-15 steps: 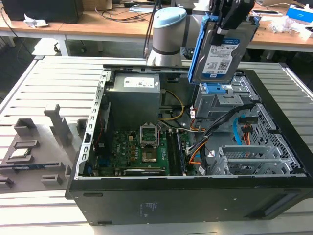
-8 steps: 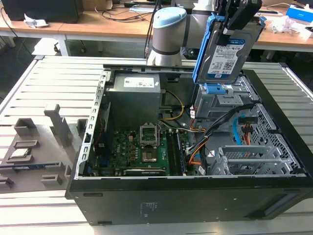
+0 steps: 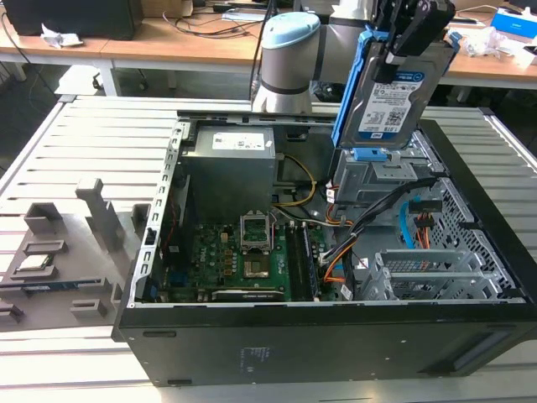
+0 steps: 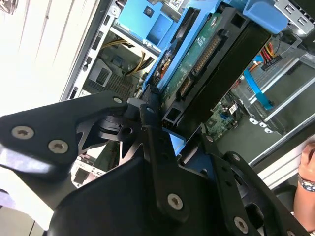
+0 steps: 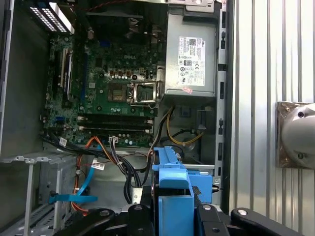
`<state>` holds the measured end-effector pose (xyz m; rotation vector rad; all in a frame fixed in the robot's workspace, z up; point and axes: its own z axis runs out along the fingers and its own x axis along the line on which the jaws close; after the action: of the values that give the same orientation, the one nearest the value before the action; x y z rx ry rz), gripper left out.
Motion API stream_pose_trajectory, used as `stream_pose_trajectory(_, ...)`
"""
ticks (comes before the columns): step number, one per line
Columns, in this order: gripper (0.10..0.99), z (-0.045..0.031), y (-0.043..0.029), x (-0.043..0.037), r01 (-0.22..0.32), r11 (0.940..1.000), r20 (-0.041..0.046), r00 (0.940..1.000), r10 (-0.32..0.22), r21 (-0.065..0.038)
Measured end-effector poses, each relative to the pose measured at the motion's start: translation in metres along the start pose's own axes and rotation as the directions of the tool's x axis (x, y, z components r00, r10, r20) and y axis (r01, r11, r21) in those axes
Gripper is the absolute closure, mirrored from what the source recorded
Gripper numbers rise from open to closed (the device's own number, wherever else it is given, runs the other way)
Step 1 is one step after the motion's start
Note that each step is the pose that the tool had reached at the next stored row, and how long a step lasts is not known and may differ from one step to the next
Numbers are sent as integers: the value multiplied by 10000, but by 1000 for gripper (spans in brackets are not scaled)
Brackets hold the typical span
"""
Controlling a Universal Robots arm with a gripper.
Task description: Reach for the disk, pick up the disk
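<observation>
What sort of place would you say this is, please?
Probably a robotics lab or workshop: an open computer case lies on a slatted metal table, desks strewn with cables stand behind, and the gripper holds the disk above the case.

One disk [image 3: 393, 88], one tool [image 3: 409, 34], one computer case [image 3: 336, 344], one power supply [image 3: 231, 172]

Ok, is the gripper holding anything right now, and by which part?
Yes. The gripper is shut on the disk, clamping its upper end, blue carrier frame included. The drive hangs tilted above the grey drive cage of the open computer case.
</observation>
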<state>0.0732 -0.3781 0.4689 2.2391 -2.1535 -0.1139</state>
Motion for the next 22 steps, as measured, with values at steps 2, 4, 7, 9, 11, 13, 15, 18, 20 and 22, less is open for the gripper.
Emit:
stream_pose_trajectory(2,722,-1,2,39,-1,10000,0,10000,1,-1)
stream_pose_trajectory(4,722,-2,4,83,-1,10000,0,10000,1,0)
stream_pose_trajectory(7,722,-3,6,136,0,10000,0,10000,0,0)
stream_pose_trajectory(9,722,-5,8,202,0,10000,1,10000,0,0)
stream_pose_trajectory(11,722,-6,9,230,-1,10000,0,10000,1,0)
stream_pose_trajectory(13,722,-7,11,279,-1,10000,0,10000,1,0)
stream_pose_trajectory(15,722,-8,13,328,-1,10000,1,10000,1,-1)
stream_pose_trajectory(18,722,-9,15,369,0,10000,1,10000,0,0)
stream_pose_trajectory(20,722,-10,16,401,0,10000,0,10000,0,-1)
stream_pose_trajectory(22,722,-12,18,442,-1,10000,1,10000,1,0)
